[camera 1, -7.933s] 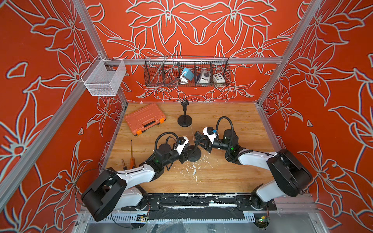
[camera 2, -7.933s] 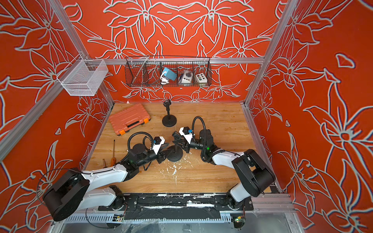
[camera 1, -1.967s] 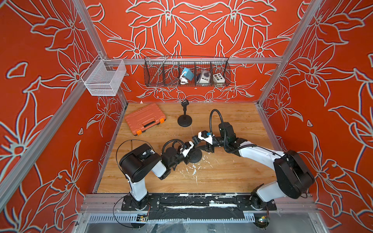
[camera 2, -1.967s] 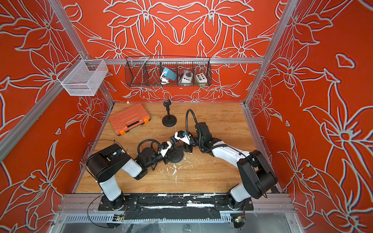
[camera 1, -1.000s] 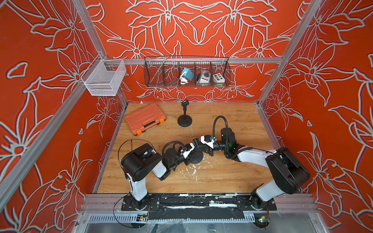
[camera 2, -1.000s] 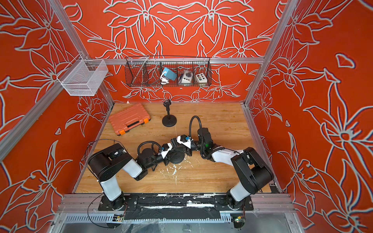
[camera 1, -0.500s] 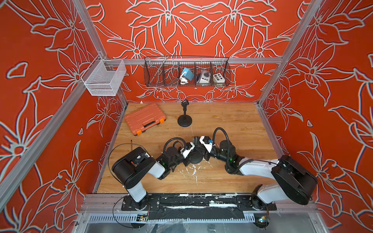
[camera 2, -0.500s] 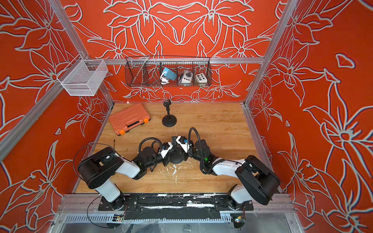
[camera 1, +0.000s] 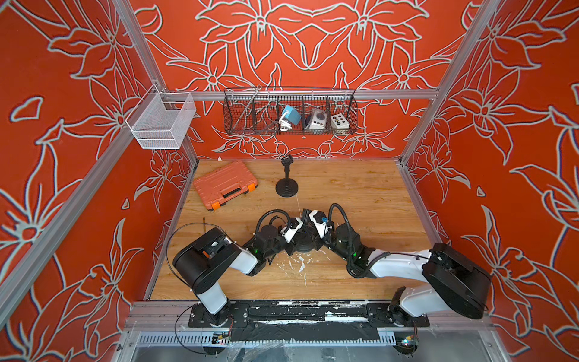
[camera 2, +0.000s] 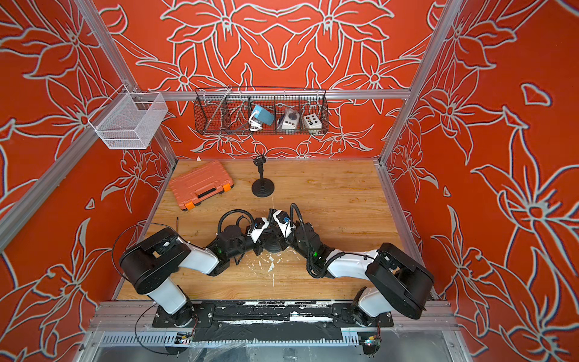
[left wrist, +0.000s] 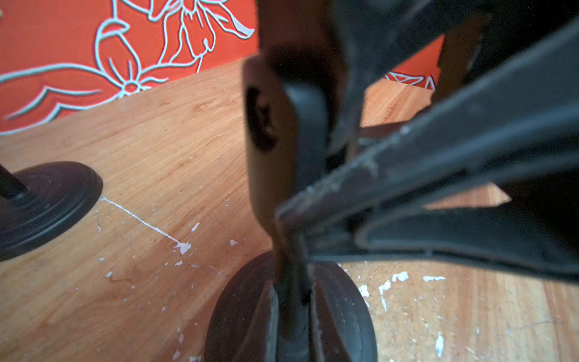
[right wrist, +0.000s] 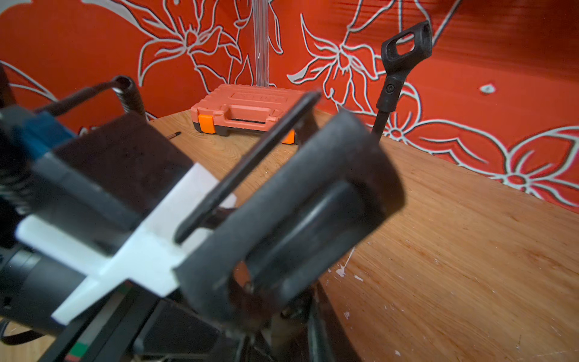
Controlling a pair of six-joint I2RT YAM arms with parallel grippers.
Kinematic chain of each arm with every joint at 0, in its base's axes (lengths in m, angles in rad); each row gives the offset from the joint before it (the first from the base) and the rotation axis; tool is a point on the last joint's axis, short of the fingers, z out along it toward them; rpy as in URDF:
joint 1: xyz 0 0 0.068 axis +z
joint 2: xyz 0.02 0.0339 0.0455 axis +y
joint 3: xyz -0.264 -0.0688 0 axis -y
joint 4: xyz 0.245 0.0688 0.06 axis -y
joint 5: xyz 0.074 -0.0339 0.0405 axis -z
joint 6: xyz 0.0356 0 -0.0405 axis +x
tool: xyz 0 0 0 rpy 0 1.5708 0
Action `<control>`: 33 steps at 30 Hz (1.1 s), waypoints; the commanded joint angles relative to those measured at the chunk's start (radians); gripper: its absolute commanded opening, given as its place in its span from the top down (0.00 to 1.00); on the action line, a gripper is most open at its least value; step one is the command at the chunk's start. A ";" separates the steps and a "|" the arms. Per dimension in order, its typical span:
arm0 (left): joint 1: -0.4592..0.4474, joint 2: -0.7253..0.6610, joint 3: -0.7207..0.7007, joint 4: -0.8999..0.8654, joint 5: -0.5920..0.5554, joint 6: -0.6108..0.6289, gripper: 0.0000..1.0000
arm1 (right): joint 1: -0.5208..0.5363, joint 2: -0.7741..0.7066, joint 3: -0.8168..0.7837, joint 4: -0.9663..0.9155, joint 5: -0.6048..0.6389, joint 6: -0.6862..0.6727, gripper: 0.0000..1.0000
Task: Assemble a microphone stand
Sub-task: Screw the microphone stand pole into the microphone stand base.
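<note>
Left hand [camera 1: 299,230] pinches the pole [left wrist: 293,313] above the base [camera 1: 303,244]; right hand [camera 1: 309,220] grips the clip [left wrist: 269,131] over it. A tilted clip could cross-thread or tip the base.

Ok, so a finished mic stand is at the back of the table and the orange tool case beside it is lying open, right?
Not open: the orange tool case is shut, lid down, as both top views show. The finished stand does stand beside it at the back of the table.
</note>
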 commanded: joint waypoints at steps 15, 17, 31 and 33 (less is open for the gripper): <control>-0.023 0.040 0.064 0.074 0.050 0.012 0.64 | -0.110 -0.012 -0.047 -0.125 -0.340 -0.052 1.00; -0.024 0.043 0.075 0.078 0.046 0.012 0.66 | -0.111 -0.004 -0.046 -0.110 -0.364 -0.048 1.00; -0.023 0.095 0.088 0.152 -0.028 -0.016 0.60 | -0.112 0.019 -0.049 -0.103 -0.460 -0.034 1.00; -0.024 0.087 0.080 0.153 -0.029 -0.010 0.60 | -0.111 0.011 -0.050 -0.118 -0.455 -0.040 1.00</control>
